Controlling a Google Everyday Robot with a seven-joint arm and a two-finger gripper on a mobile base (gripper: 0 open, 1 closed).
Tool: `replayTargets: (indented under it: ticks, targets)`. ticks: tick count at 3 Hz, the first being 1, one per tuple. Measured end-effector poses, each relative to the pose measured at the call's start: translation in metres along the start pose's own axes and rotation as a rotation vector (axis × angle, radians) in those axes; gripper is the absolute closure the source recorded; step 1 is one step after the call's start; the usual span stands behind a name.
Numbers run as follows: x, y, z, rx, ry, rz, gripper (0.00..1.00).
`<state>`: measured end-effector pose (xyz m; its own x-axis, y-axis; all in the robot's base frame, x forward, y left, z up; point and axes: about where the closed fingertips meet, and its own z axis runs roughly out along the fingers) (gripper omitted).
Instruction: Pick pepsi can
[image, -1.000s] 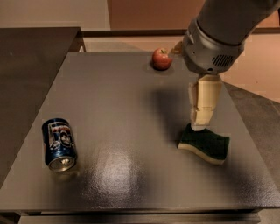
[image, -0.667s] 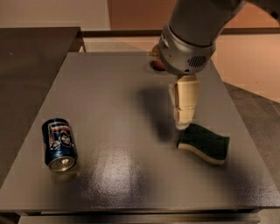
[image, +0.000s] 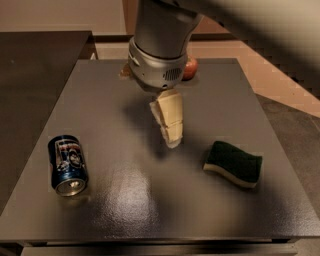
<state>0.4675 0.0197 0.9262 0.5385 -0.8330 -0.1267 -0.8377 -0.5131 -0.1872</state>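
pepsi can (image: 67, 165) lying (left); tool (image: 172, 142) over table (image: 130, 215) centre

Dark grey worktop (image: 100, 215), glossy; darker counter (image: 35, 55) left; tan floor (image: 280, 75) right; pale wall (image: 60, 15) behind. My pincer (image: 171, 139) over worktop middle.

Perhaps lab: tool (image: 170, 136) above grey table (image: 125, 205).

Apple (image: 191, 69) partly hidden behind arm (image: 157, 45); hand (image: 171, 139) over table (image: 95, 105)
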Motion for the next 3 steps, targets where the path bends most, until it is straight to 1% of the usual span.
replayTargets:
  ticks: [1, 2, 3]
  targets:
    - [-0.031, -0.014, 0.02, -0.043, -0.038, -0.127, 0.0]
    - [-0.065, -0.025, 0.034, -0.075, -0.091, -0.259, 0.0]
    - [-0.098, -0.034, 0.04, -0.099, -0.134, -0.393, 0.0]
